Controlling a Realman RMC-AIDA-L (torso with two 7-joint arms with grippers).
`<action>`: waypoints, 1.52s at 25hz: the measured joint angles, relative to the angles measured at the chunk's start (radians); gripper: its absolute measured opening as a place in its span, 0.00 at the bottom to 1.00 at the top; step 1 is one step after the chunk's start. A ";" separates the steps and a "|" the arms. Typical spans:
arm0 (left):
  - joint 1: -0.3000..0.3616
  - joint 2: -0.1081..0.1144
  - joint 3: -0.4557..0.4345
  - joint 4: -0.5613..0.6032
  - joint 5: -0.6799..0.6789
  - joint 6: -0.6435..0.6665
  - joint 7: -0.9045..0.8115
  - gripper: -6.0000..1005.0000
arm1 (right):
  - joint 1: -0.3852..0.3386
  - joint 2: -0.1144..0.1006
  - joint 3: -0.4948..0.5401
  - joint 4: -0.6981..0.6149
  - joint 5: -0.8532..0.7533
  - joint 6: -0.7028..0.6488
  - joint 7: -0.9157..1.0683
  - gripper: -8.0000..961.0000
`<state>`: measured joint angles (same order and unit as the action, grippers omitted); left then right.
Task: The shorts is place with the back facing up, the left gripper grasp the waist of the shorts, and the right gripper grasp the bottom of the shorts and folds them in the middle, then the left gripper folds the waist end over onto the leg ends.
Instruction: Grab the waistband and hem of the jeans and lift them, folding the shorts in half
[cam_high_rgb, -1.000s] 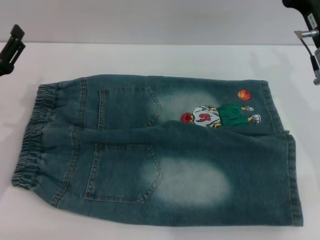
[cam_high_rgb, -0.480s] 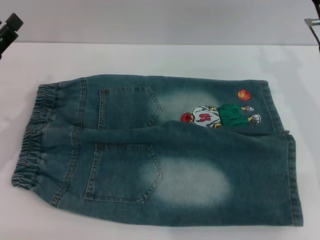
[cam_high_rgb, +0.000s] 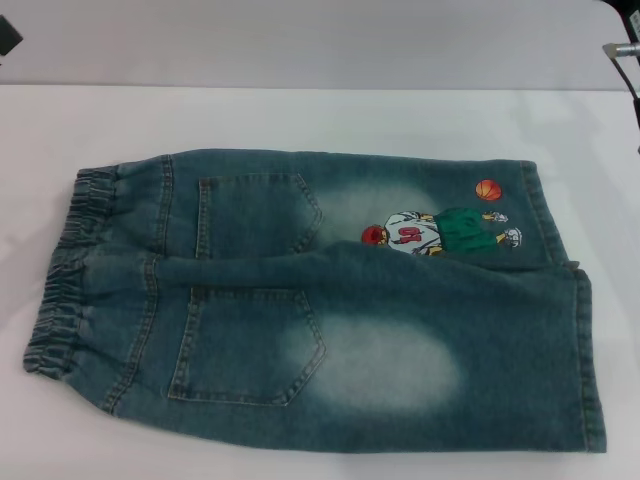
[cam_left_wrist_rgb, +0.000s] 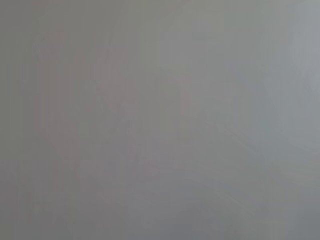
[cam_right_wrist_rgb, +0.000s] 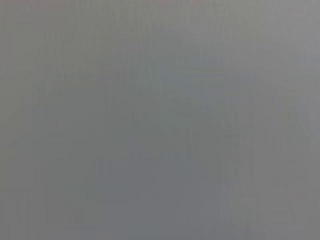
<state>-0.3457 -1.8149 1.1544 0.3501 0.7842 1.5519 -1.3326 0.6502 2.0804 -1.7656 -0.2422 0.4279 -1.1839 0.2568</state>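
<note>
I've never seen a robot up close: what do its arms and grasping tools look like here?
Very little shows. The left tool is only a black sliver at the head view's far-left corner. The right tool shows a silver metal piece and a thin dark cable at the far-right edge. Both wrist views are blank grey.

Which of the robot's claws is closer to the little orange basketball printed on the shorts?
Right. The right gripper shows at the table's far right edge, above the orange ball. The left gripper barely shows at the far left corner, beyond the waist.

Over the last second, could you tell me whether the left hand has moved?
Yes. The left hand has pulled up and outward; only a black tip shows at the head view's top-left corner, farther from the shorts' waist, which lies unmoved.
</note>
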 joint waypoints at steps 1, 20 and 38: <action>0.005 0.005 -0.002 0.000 0.007 0.003 -0.012 0.77 | -0.002 0.000 0.000 0.005 0.000 0.000 0.000 0.66; 0.034 0.077 -0.095 0.123 0.399 0.081 -0.351 0.77 | -0.131 -0.013 0.218 0.077 -0.006 -0.023 -0.002 0.66; 0.038 0.081 -0.298 0.198 0.952 0.125 -0.667 0.76 | -0.115 -0.012 0.209 0.080 -0.016 -0.018 -0.002 0.66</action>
<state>-0.3079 -1.7341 0.8567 0.5476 1.7362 1.6772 -2.0000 0.5354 2.0681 -1.5563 -0.1618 0.4118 -1.2019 0.2546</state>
